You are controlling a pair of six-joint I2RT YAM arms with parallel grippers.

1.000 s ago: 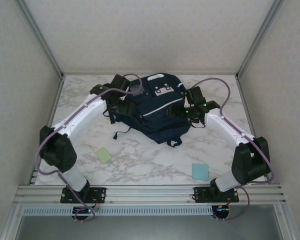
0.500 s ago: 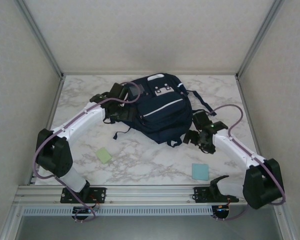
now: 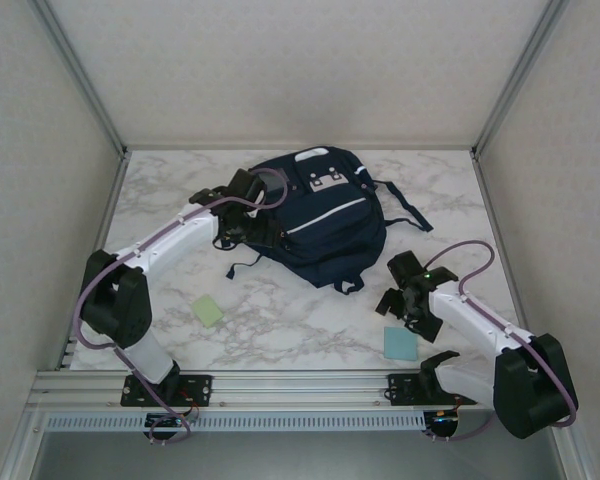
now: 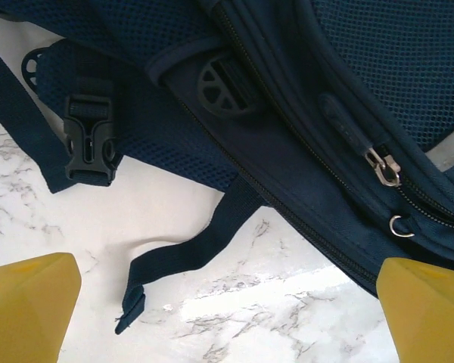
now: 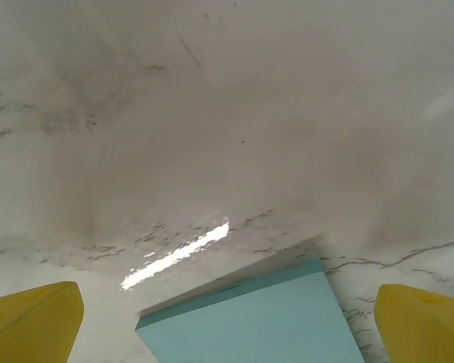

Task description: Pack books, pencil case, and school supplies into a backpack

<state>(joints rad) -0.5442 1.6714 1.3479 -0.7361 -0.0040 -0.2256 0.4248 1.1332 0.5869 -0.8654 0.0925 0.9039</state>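
A soft navy backpack (image 3: 320,215) lies at the far middle of the surface (image 3: 300,330). The left gripper (image 4: 227,310) hangs wide open beside its zipper (image 4: 384,168). The right gripper (image 5: 227,321), also wide open, hovers over a blue pad (image 3: 400,342) near the front. The pad looks light, thin and flat, probably best pinched by an edge.

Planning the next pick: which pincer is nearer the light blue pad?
Right. The right pincer hangs open beside the light blue pad; the left pincer is far off, at the backpack.
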